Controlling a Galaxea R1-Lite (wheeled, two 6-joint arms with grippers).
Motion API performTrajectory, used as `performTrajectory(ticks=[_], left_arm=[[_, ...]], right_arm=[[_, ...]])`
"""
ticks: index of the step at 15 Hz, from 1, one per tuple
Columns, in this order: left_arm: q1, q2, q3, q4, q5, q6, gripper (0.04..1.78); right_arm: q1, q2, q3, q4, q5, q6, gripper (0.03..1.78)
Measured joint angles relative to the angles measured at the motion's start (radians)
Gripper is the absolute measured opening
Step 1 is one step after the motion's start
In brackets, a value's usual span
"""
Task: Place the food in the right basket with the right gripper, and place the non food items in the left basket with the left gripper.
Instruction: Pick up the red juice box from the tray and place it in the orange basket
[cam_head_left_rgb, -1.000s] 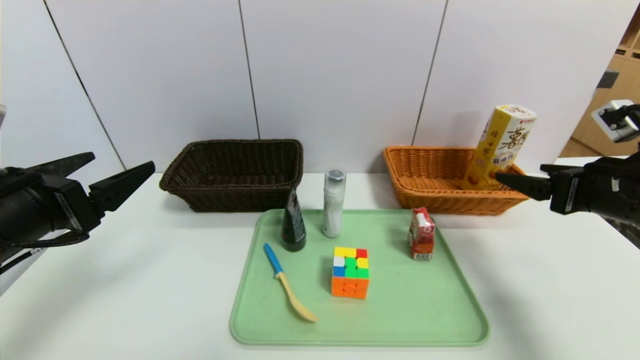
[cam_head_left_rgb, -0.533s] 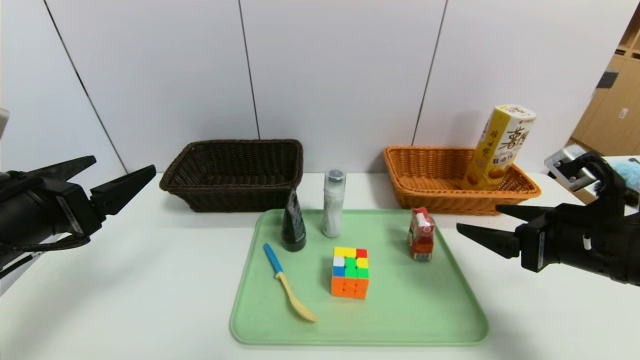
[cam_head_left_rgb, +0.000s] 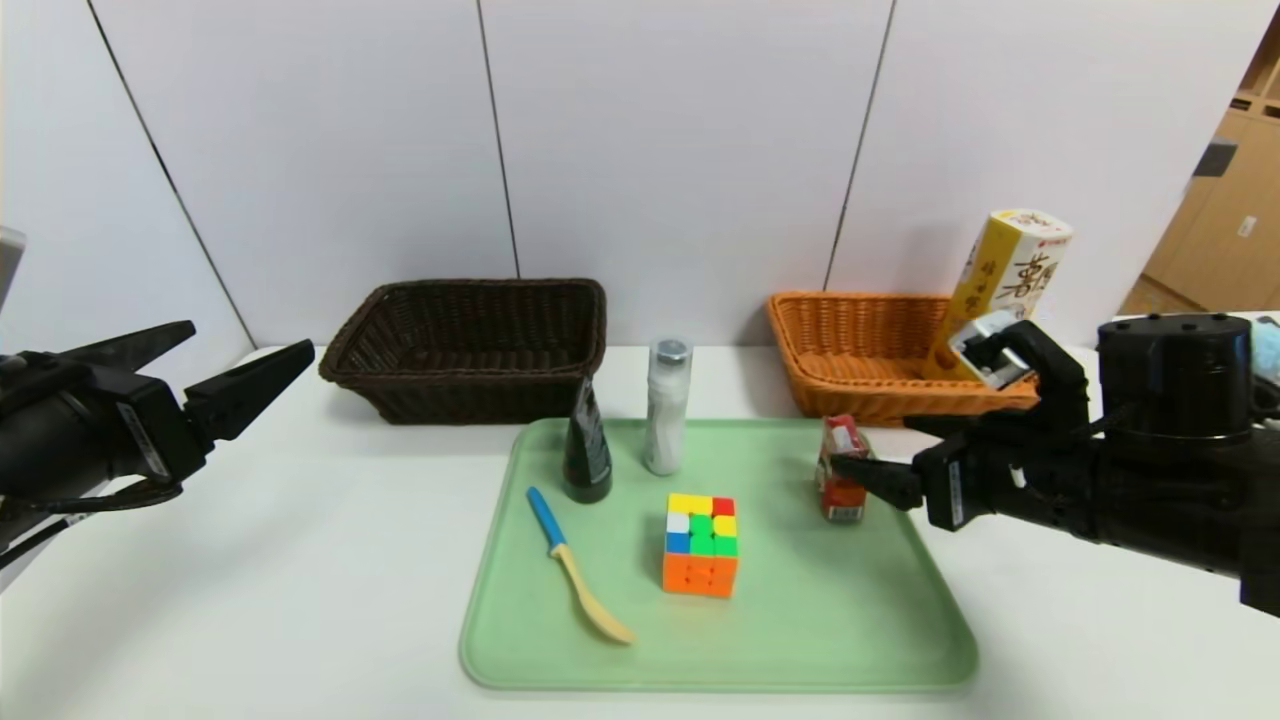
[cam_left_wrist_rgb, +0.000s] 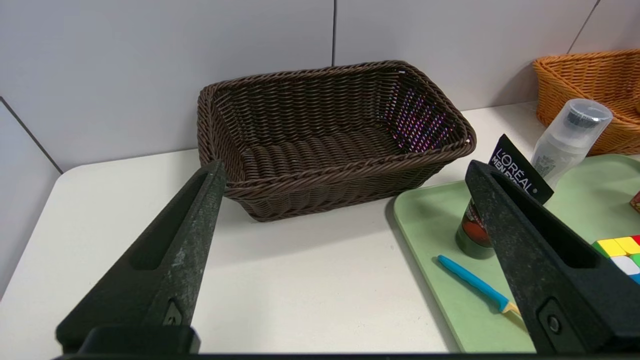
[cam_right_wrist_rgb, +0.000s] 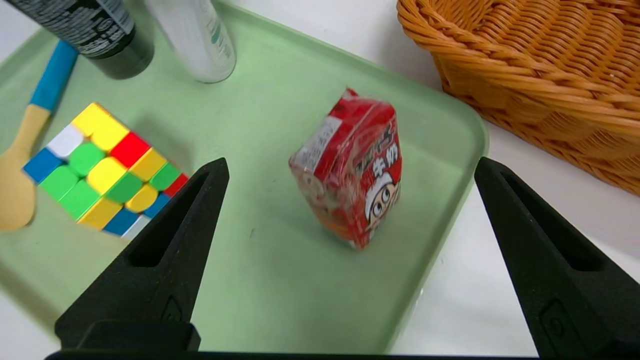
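Note:
A red milk carton (cam_head_left_rgb: 843, 470) stands on the right side of the green tray (cam_head_left_rgb: 820, 620). My right gripper (cam_head_left_rgb: 872, 448) is open just to the right of the carton, with its fingers level with it; in the right wrist view the carton (cam_right_wrist_rgb: 355, 175) sits ahead between the open fingers (cam_right_wrist_rgb: 165, 250). A yellow snack box (cam_head_left_rgb: 1005, 290) leans in the orange basket (cam_head_left_rgb: 870, 300). A Rubik's cube (cam_head_left_rgb: 701, 545), a blue-handled spoon (cam_head_left_rgb: 575, 575), a black tube (cam_head_left_rgb: 587, 445) and a white bottle (cam_head_left_rgb: 667, 405) are on the tray. My left gripper (cam_head_left_rgb: 250, 338) is open and empty at the far left.
The brown basket (cam_head_left_rgb: 470, 285) stands at the back left and holds nothing; it shows in the left wrist view (cam_left_wrist_rgb: 340, 172). The orange basket's rim (cam_right_wrist_rgb: 500, 70) is close beside the tray's back right corner. Bare white table lies left and right of the tray.
My right gripper has moved from beside the orange basket down and to the left, up to the red carton. The left arm has barely moved.

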Motion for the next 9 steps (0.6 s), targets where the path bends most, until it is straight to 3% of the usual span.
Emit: performTrajectory(ticks=[6, 9], left_arm=[[0.000, -0.012, 0.001, 0.001, -0.001, 0.002, 1.69], [0.000, -0.017, 0.000, 0.000, -0.001, 0.003, 1.69]], right_arm=[[0.023, 0.131, -0.072, -0.027, -0.064, -0.004, 1.69], [0.024, 0.146, -0.076, -0.026, -0.067, -0.005, 1.69]])
